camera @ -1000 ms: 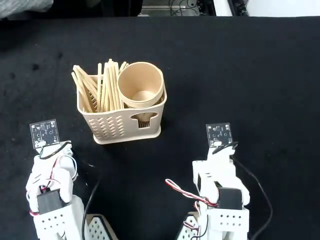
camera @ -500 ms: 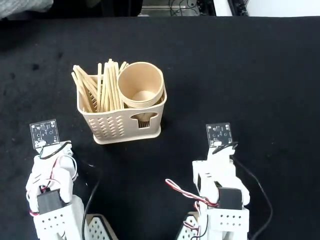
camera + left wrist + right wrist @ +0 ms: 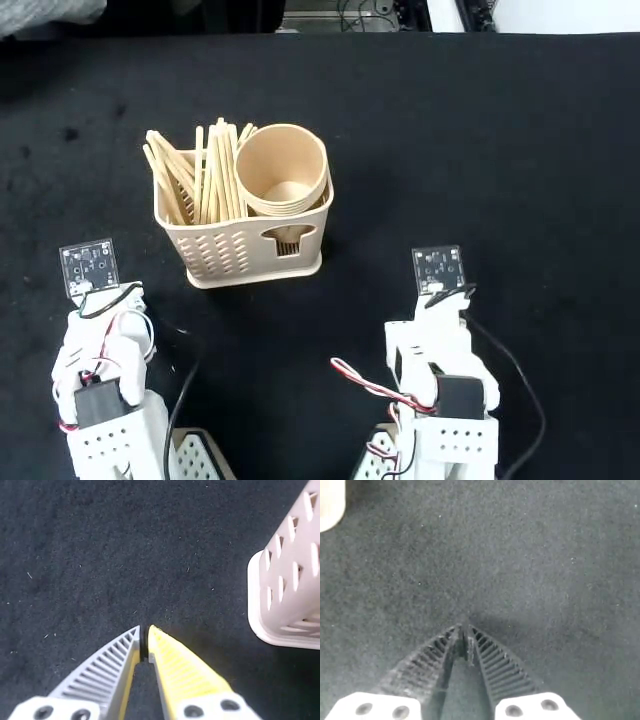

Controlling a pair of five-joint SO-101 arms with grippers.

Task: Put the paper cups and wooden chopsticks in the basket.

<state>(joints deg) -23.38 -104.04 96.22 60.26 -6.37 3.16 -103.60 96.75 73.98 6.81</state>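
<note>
Over on the left, the left arm [image 3: 100, 375] sat folded back at the near edge of the bench [image 3: 480, 150], and its left pincer [image 3: 144, 629] was shut with nothing in it, tips together just above the dark cloth. The basket [image 3: 235, 250] was just beside it in the wrist view. Moving right, the basket stood upright on the bench ahead of the arms. The wooden chopsticks [image 3: 205, 175] were bunched standing in its left part, leaning a bit, and the paper cups [image 3: 275, 160] were nested into a stack in its right part. Further right, the right arm [image 3: 440, 370] was folded back the same way, with the right pincer [image 3: 462, 628] closed on nothing too, well apart from the basket.

I couldn't spot any loose cups or chopsticks lying on the bench, so as far as I could tell the job looked pretty much done. Nothing obvious was left to pick up, and both arms looked parked.
</note>
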